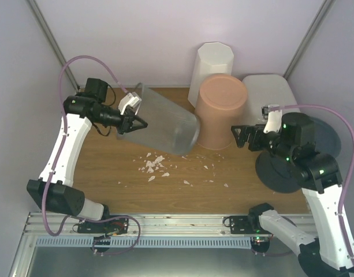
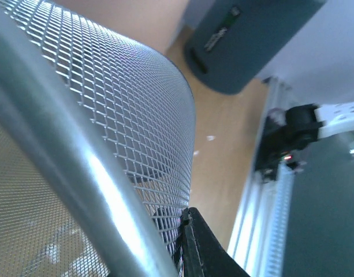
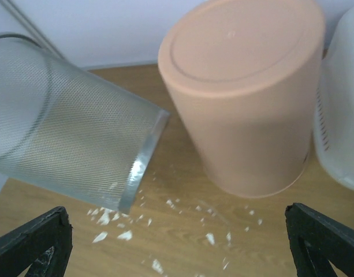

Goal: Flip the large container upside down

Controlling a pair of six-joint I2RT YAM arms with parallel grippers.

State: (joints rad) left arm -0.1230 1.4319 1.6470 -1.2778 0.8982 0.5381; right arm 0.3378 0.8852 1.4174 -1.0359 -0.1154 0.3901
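Left of the smooth peach bin (image 1: 222, 109), the large container (image 1: 269, 91) hangs tilted: grey wire mesh. Your left gripper (image 1: 132, 123) clamps the rim of the tilted wire-mesh bin (image 1: 165, 127); your right gripper (image 1: 236, 137) gapes empty.

A grey wire-mesh bin (image 1: 165, 128) is tipped far over in the far left part of the wooden bench (image 1: 107, 173). Its open mouth faces the left edge, and its banded base points right, close to a peach plastic bin (image 1: 220, 112) standing upside down near the middle of the far edge. A tall white faceted bin (image 1: 211, 66) stands just behind the peach one, a dark grey bin (image 1: 278, 173) sits by the right edge, and small white scraps (image 1: 153, 164) lie scattered on the bench below the mesh bin's base.
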